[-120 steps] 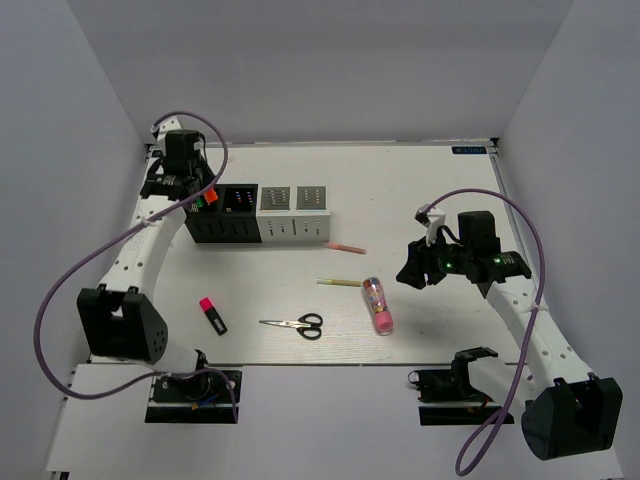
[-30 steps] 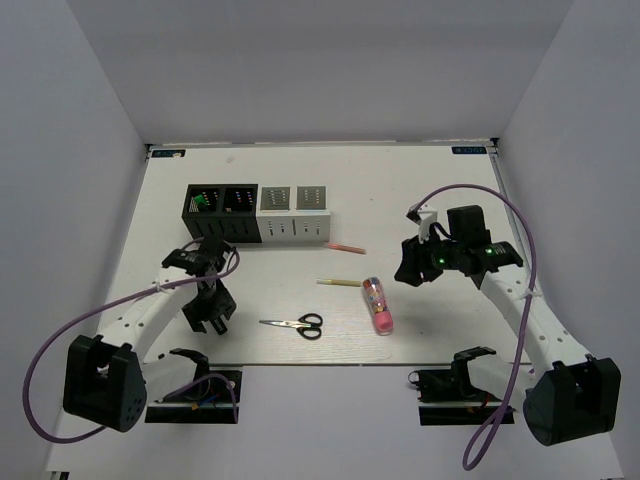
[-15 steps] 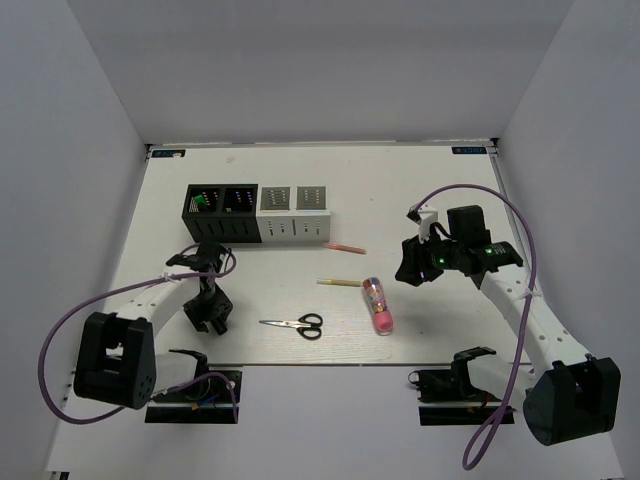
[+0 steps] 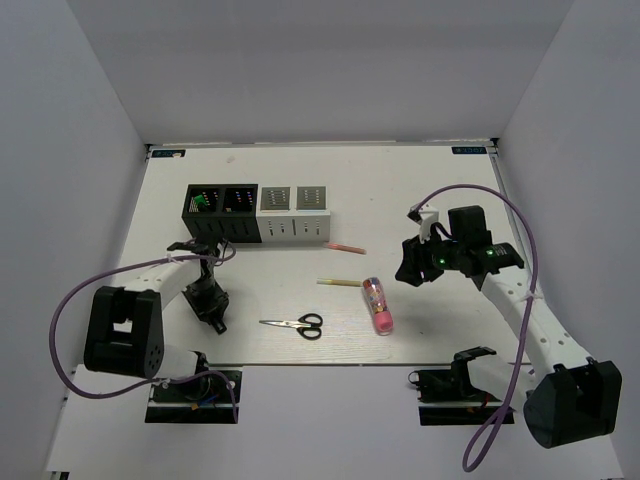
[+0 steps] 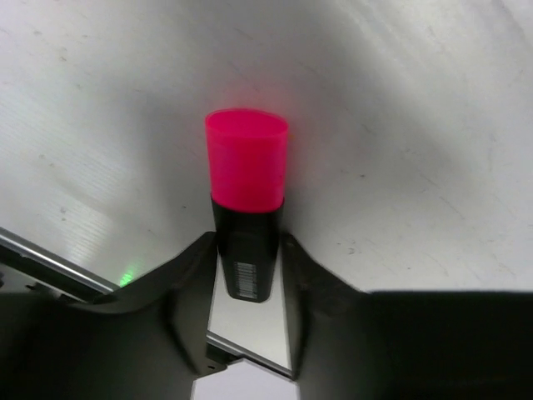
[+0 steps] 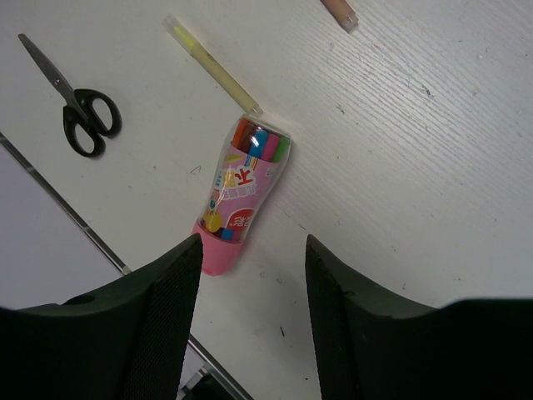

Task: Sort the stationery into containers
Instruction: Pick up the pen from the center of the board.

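My left gripper (image 4: 210, 305) is down on the table at the front left, its fingers (image 5: 196, 275) pressed against both sides of the black marker with the red cap (image 5: 246, 167), which lies flat. My right gripper (image 4: 410, 268) is open and empty, hovering just right of the clear pink-ended tube (image 4: 377, 305); in the right wrist view the gripper (image 6: 252, 247) sits above the tube (image 6: 241, 196). The black-handled scissors (image 4: 297, 324), the yellow pencil (image 4: 339, 283) and the pink pen (image 4: 345, 247) lie loose. The row of containers (image 4: 258, 215) stands at the back left, with green showing in the leftmost black one.
The right wrist view also shows the scissors (image 6: 83, 117), the pencil (image 6: 212, 65) and the pen's tip (image 6: 340, 12). The table's front edge (image 6: 92, 242) runs close to the tube. White walls close in the table on three sides.
The left gripper came from the black containers to the red-capped marker at the front left, settled down over it and closed on its sides. The right arm has barely moved.
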